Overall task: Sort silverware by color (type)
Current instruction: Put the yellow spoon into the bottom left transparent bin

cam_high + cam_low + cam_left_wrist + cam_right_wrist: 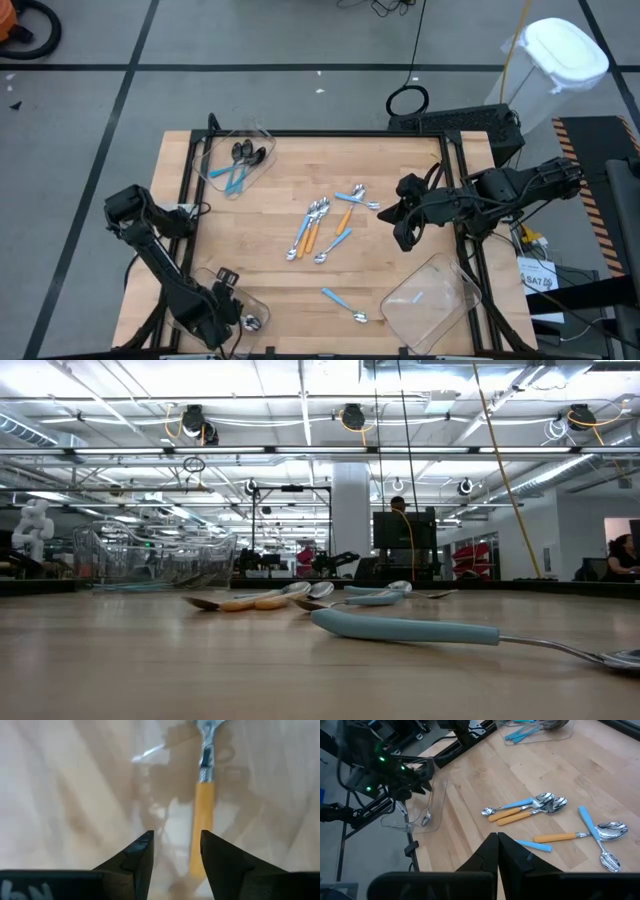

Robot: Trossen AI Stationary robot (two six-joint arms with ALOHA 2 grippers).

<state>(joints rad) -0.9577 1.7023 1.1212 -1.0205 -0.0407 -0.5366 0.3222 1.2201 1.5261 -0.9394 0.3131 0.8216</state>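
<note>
**Spoons scattered on a wooden table in a large workshop**

A light wooden table (pixel 290 190) with a dark metal frame stands on a grey floor crossed by dark lines. The landmark here is the cluster of spoons (pixel 318 222) near the table's middle: silver bowls with orange and light-blue handles, lying close together and partly overlapping.

Toward the near edge from the cluster, a single blue-handled spoon (pixel 343 304) lies alone. Beside it, toward the right near corner, sits a clear plastic bin (pixel 432 305). Well away from the cluster, at the far left corner, a second clear bin (pixel 238 160) holds dark-bowled spoons with blue handles (pixel 240 166). At the near left corner, a third clear bin (pixel 236 303) holds an orange-handled spoon (pixel 204 820), lying flat on the bin's floor.

The left gripper (pixel 176 851) hovers over that third bin, its jaws parted; the orange handle shows between the fingers without being pinched. The right gripper (pixel 498 851) hangs just right of the cluster, above the table, jaws pressed together and holding nothing.

Beyond the table, the room is a wide industrial space with ceiling lights, hanging cables, a white pillar and distant equipment. A white lidded container (pixel 565 50) stands on the floor past the far right corner.
</note>
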